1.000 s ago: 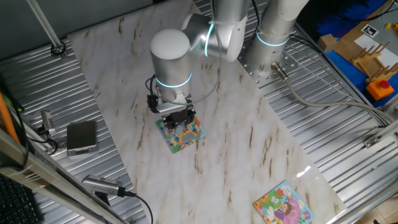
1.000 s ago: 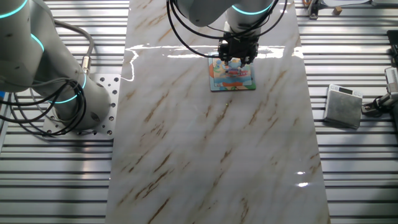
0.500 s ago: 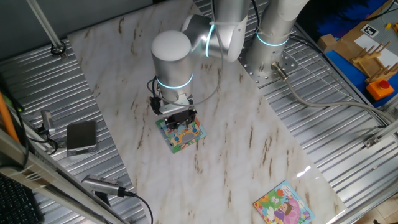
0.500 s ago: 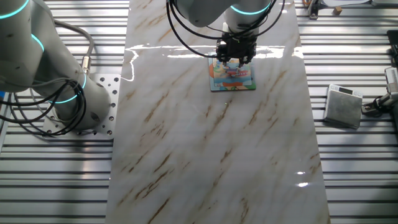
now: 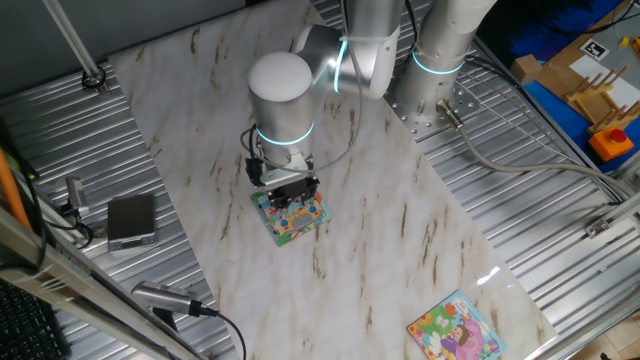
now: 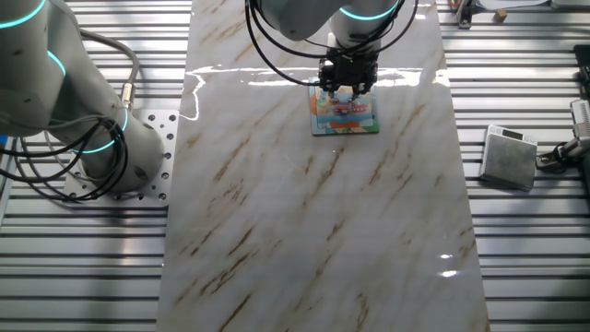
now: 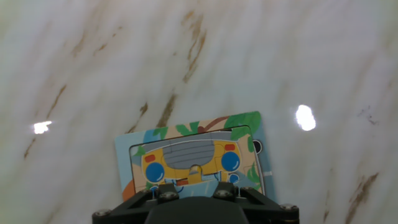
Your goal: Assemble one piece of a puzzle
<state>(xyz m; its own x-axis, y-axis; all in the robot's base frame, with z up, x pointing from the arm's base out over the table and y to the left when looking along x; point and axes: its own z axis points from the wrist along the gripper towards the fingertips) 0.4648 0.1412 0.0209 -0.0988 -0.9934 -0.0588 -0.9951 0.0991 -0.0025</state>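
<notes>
You see a marble-patterned worktop (image 5: 400, 220) set on ribbed metal decking. Take the puzzle (image 5: 291, 213) as your landmark: it lies flat on the worktop, directly under the arm's wrist. A 2nd puzzle (image 5: 456, 328), with a pink-purple figure and green edge, lies well apart from it near the worktop's near corner. A small grey box (image 5: 131, 220) sits off the worktop on the decking, to the side of the puzzle. The arm's base column (image 6: 111, 138) stands on the decking beyond the opposite edge of the worktop.

The arm's own wrist and cables stand in the way: they cover the far edge of the puzzle in both fixed views.

The end effector (image 6: 348, 89) hangs over that far edge of the puzzle, fingers pointing down. The fingers are partly open, but you cannot tell whether they touch the puzzle; the hand view shows the dark body (image 7: 196, 209) over the puzzle.

The puzzle (image 7: 193, 163) shows a light-blue border, green leaves and a yellow vehicle with 2 blue round lamps. The piece can be partly made out in the hand view.
</notes>
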